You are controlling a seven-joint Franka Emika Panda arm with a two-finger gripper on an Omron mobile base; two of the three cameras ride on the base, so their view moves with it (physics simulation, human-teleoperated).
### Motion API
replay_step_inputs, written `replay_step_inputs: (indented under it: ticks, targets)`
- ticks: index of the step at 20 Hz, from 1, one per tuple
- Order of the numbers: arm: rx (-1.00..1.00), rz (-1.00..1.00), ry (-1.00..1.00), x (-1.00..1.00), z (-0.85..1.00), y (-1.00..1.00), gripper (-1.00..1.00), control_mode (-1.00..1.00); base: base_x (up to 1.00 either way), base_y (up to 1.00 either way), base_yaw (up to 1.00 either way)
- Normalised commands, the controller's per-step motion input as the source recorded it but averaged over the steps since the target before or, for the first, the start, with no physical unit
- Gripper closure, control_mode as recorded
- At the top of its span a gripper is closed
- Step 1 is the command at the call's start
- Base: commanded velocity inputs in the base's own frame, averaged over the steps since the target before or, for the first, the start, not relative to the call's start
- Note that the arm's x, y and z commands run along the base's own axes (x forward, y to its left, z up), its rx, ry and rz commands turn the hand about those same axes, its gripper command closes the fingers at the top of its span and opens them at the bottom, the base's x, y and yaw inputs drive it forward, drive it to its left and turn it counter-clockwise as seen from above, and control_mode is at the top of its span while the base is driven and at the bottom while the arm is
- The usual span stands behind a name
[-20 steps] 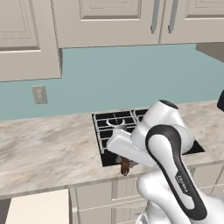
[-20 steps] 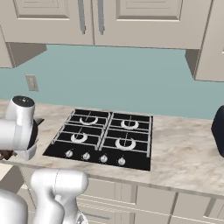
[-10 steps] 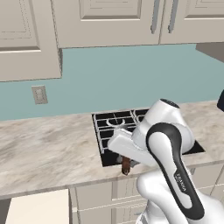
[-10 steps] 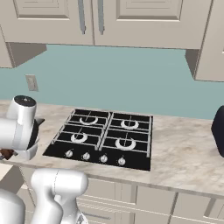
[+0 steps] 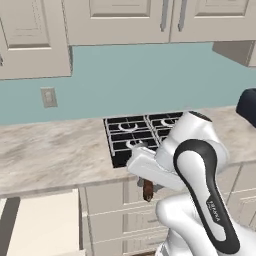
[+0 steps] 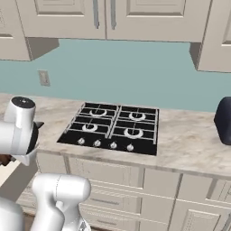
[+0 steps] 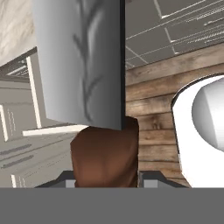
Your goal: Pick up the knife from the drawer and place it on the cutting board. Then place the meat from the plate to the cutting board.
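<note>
silver-grey knife (image 7: 81, 61) clamped by gripper (image 7: 105, 177), brown handle (image 5: 148, 189) below counter (image 5: 50, 155)

Home kitchen, gas hob (image 6: 110, 130) in marble counter (image 5: 50, 155), cream cabinets (image 6: 149, 18), teal backsplash (image 5: 125, 80)

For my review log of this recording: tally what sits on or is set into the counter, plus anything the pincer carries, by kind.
Gas hobs: 1, the black hob set into the counter.
Dark appliances: 1, the coffee machine at the counter's right end.
Knives: 1, the knife, gripped by its brown handle in the pincer.
Total: 3
</note>
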Motion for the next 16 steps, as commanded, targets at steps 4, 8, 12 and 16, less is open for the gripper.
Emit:
replay_step_inputs:
  ticks: [4,8,12,16]
  targets:
    - [0.0,0.0,0.0,0.0,0.0,0.0,1.0,1.0,-0.74,0.07,0.1]
    - [0.0,0.0,0.0,0.0,0.0,0.0,1.0,1.0,-0.67,0.17,0.16]
    - [0.0,0.0,0.0,0.0,0.0,0.0,1.0,1.0,-0.64,0.22,0.2]
    - [0.0,0.0,0.0,0.0,0.0,0.0,1.0,1.0,-0.5,0.45,0.24]
